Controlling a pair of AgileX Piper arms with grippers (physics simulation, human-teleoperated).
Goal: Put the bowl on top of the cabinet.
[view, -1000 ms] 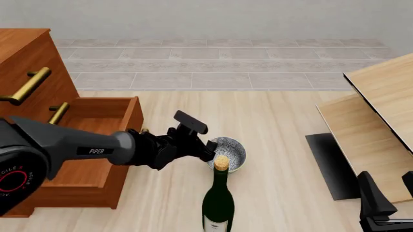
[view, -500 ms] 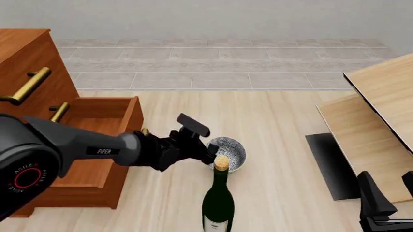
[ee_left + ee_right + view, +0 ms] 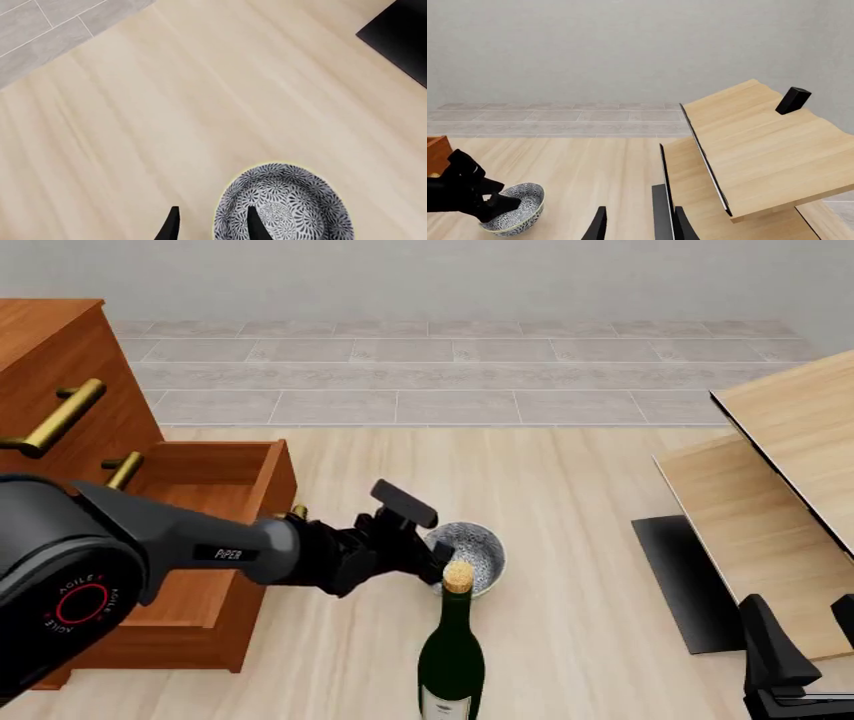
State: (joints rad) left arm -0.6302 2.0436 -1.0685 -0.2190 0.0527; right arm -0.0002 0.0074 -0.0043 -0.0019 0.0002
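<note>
Speckled grey-white inside with a pale rim, the bowl point(image 3: 470, 556) sits on the light wood floor just right of the cabinet point(image 3: 80, 480), whose lower drawer point(image 3: 200, 530) stands pulled out. A dark green wine bottle point(image 3: 451, 660) with a cork top stands upright just in front of the bowl, its neck overlapping the bowl's near edge from where I look.

The left gripper point(image 3: 210, 225) has its jaws a little apart and straddling the bowl's rim: in the left wrist view one fingertip point(image 3: 253, 222) is over the patterned inside of the bowl, the other point(image 3: 171, 225) outside it over the bare floor, with the rim between them. There is a clear gap between the outer finger and the bowl wall, so nothing is clamped. From the front, the left arm point(image 3: 174, 555) reaches across past the open drawer and its black wrist covers the bowl's left side.

The right gripper point(image 3: 637, 225) is low at the right edge of the scene, well away from the bowl, its two fingers apart with nothing between them. Beyond it lie tilted pale wooden tables point(image 3: 747, 145), one with a small black block point(image 3: 793, 100) on its surface.
</note>
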